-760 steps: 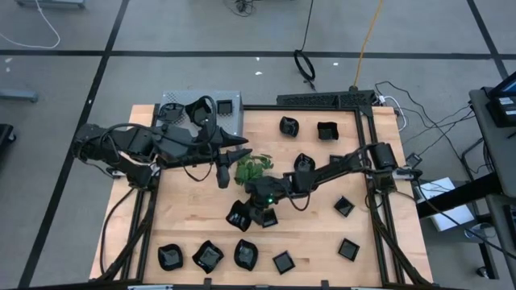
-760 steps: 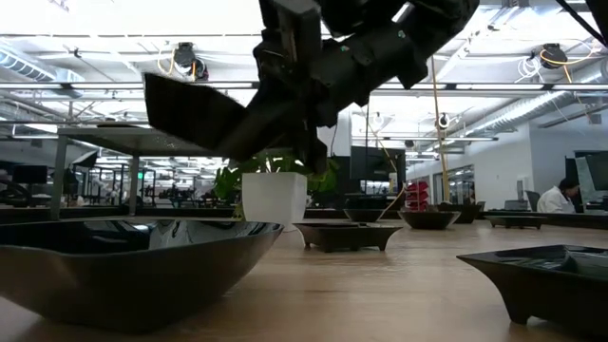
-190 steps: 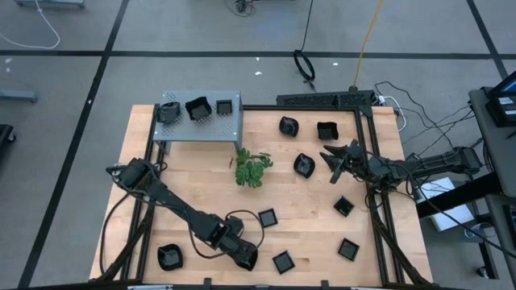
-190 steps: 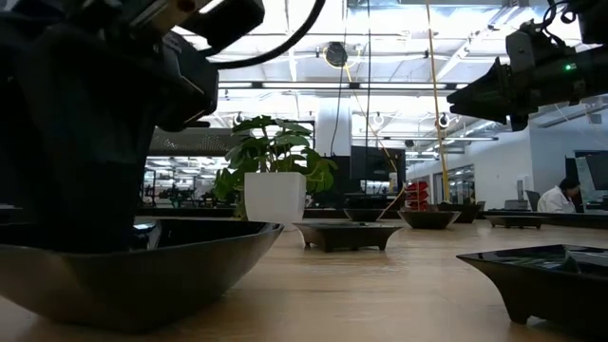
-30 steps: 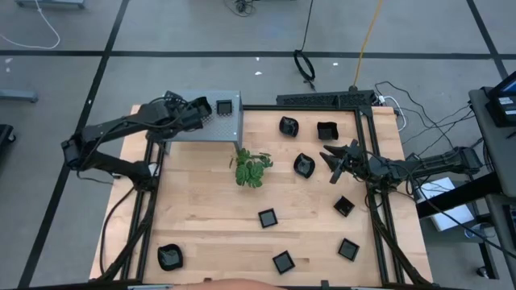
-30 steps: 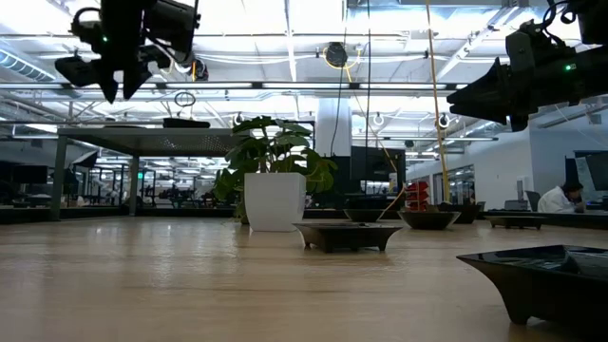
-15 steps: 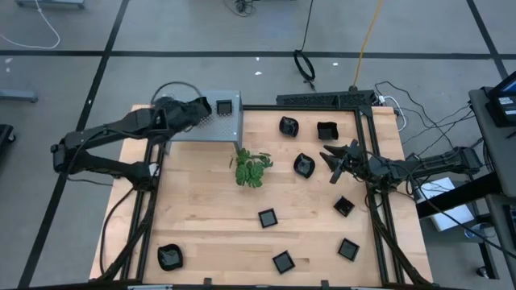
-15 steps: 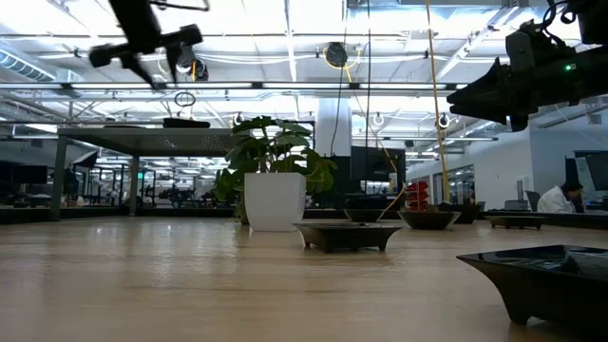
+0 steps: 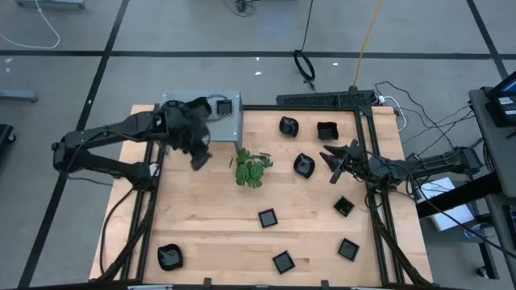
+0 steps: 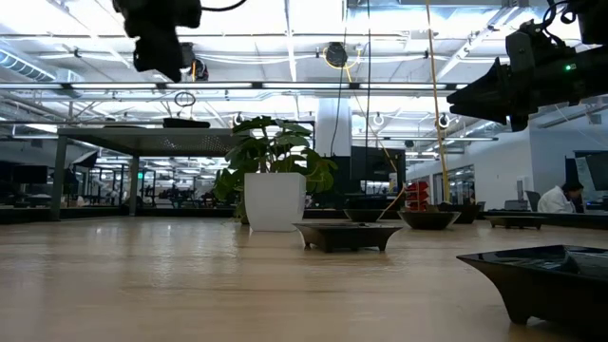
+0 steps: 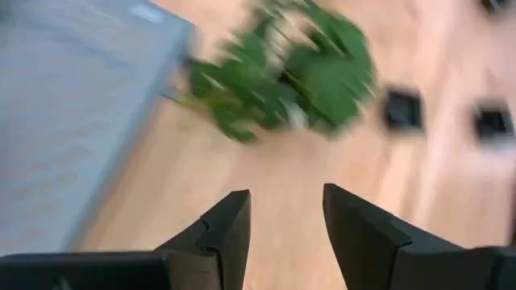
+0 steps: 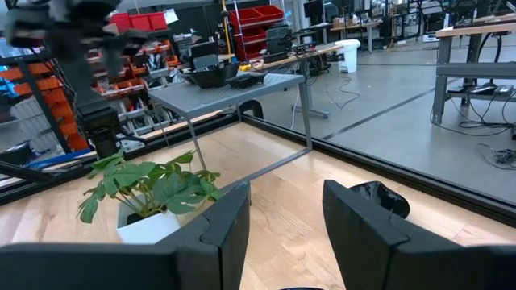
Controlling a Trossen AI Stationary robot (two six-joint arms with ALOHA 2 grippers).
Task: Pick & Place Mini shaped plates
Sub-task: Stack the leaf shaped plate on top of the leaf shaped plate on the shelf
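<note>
The left pincer (image 9: 198,158) hangs over the pale wood tabletop (image 9: 201,225), just off the front edge of the grey perforated metal box (image 9: 228,126), its fingers (image 11: 228,226) parted with nothing between them. Beside it toward the middle stands the leafy green plant (image 9: 252,169) in its white pot. Half a second ago this pincer was over the box top; it has now swung off onto the board.

The right pincer (image 9: 329,162) hovers at the tabletop's right side, its fingers (image 12: 357,225) parted and empty, unmoved from a second ago.

The plates are small, black and glossy. A rounded one (image 9: 304,166) lies just beside the right pincer, toward the plant. A rounded one (image 9: 288,126) and a squarish one (image 9: 326,130) sit beyond it near the far edge. A square one (image 9: 343,206) lies close on its near side. Square ones (image 9: 267,217) (image 9: 283,262) (image 9: 348,249) are spread across the front half, and a rounded one (image 9: 168,257) sits in the front left corner. One square plate (image 9: 224,105) shows on the box.

Bare wood lies open in front of the left pincer, down to the corner plate. A black frame (image 9: 373,209) borders the tabletop's right and far edges.
</note>
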